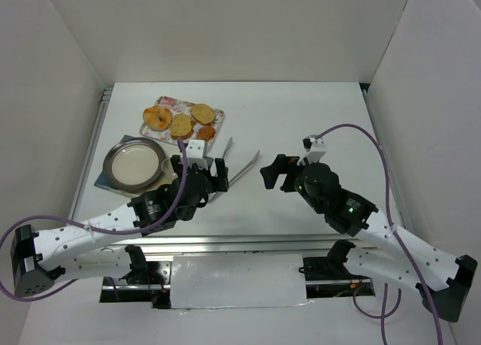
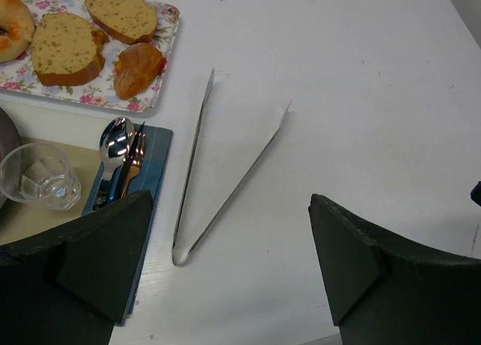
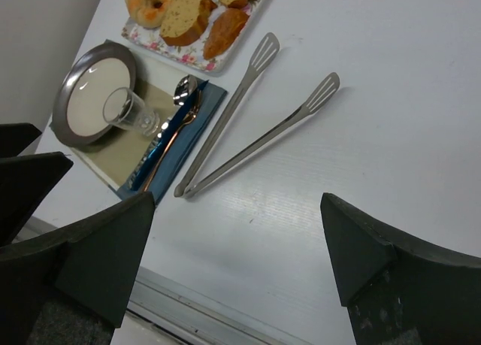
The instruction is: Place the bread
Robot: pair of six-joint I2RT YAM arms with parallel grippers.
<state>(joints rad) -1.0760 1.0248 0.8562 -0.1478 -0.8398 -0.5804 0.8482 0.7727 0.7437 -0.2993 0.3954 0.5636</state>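
The bread point(image 1: 157, 118), a round golden-brown bun with a dimpled centre, lies at the left end of a floral tray point(image 1: 219, 118) at the back left. It also shows in the left wrist view point(image 2: 11, 25) and the right wrist view point(image 3: 150, 1). My left gripper point(image 1: 213, 174) is open and empty, above the table near the hinge end of the metal tongs point(image 2: 194, 149). In its own view the left gripper point(image 2: 230, 201) has its jaws wide apart. My right gripper point(image 1: 272, 170) is open and empty to the right of the tongs, and its jaws are also wide apart in its own view point(image 3: 237, 200).
On the tray beside the bread lie two flatter toasted slices point(image 1: 181, 125) and a small reddish-orange piece point(image 1: 205, 133). A metal plate point(image 1: 113, 161) and a clear glass point(image 2: 41, 176) stand on a mat at the left. A spoon and fork point(image 2: 120, 157) rest on a blue napkin.
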